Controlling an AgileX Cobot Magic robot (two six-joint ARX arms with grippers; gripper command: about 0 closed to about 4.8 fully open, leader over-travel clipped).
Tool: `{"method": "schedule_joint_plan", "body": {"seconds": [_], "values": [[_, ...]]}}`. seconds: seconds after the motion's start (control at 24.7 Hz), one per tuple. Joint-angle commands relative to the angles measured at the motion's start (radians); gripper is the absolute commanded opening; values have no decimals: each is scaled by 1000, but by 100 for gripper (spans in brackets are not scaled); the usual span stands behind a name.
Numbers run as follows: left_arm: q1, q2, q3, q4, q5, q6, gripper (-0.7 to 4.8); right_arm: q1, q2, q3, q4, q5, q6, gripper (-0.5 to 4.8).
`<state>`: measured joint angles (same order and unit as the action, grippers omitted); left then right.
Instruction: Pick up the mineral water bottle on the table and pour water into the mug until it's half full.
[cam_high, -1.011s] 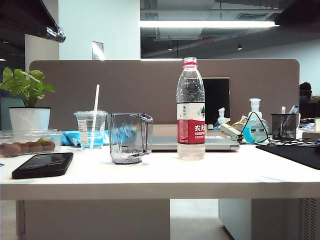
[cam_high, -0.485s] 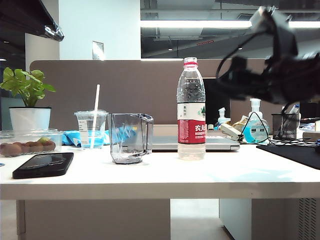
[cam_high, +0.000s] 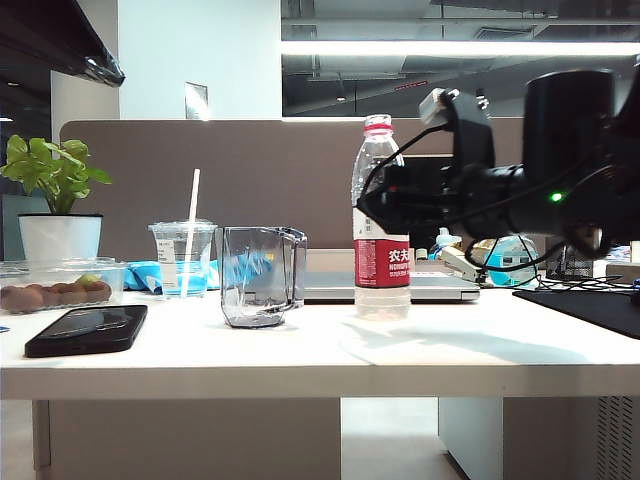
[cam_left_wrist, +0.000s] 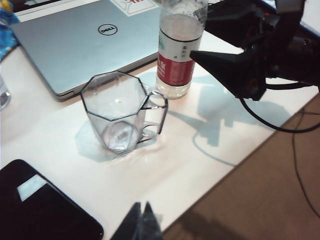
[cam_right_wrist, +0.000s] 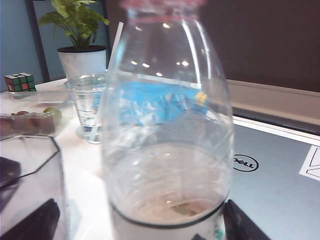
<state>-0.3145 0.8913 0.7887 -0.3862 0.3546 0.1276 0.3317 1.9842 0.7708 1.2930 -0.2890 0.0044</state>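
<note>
Nothing poured yet: the mug (cam_high: 260, 289) sits empty on the desk (cam_high: 300, 352), and the mineral water bottle (cam_high: 381, 232) stands just beside it, long axis vertical, cap up. Right claw (cam_left_wrist: 200, 54) is spread around the bottle's shoulder, not yet pinching; left claw (cam_left_wrist: 141, 226), pressed together, hangs near the mug.

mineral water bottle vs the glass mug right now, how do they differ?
The mineral water bottle is tall and round with a red and white label; the mug is about half as high, angular, unlabelled, with a squared side handle. The bottle holds water; the mug looks empty. The open right gripper has its fingers on either side of the bottle; nothing is at the mug, and the shut left gripper hangs short of it. Both are clear and stand upright on the table.
</note>
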Motion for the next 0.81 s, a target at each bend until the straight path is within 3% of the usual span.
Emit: {"method": "schedule_joint_plan", "body": {"seconds": [0.04,0.28,0.44,0.49,0.53,0.69,0.81], "values": [[1,-3,5,5,-22,7,-4,6,42,71,-26,-2,3,444],[1,-3,5,-7,-22,7,-4,6,127,196,-110,-1,3,427],[1,-3,5,-11,-22,7,-4,7,146,246,-201,-2,3,269],[1,-3,5,-11,-22,7,-4,7,145,249,-201,-3,-6,203],[1,-3,5,-11,-22,7,-4,7,143,249,-194,-3,-23,187],[1,-3,5,-10,-22,7,-4,11,39,251,-365,22,-252,188],[1,-3,5,-10,-22,7,-4,41,-59,277,-572,134,-535,226]]}}
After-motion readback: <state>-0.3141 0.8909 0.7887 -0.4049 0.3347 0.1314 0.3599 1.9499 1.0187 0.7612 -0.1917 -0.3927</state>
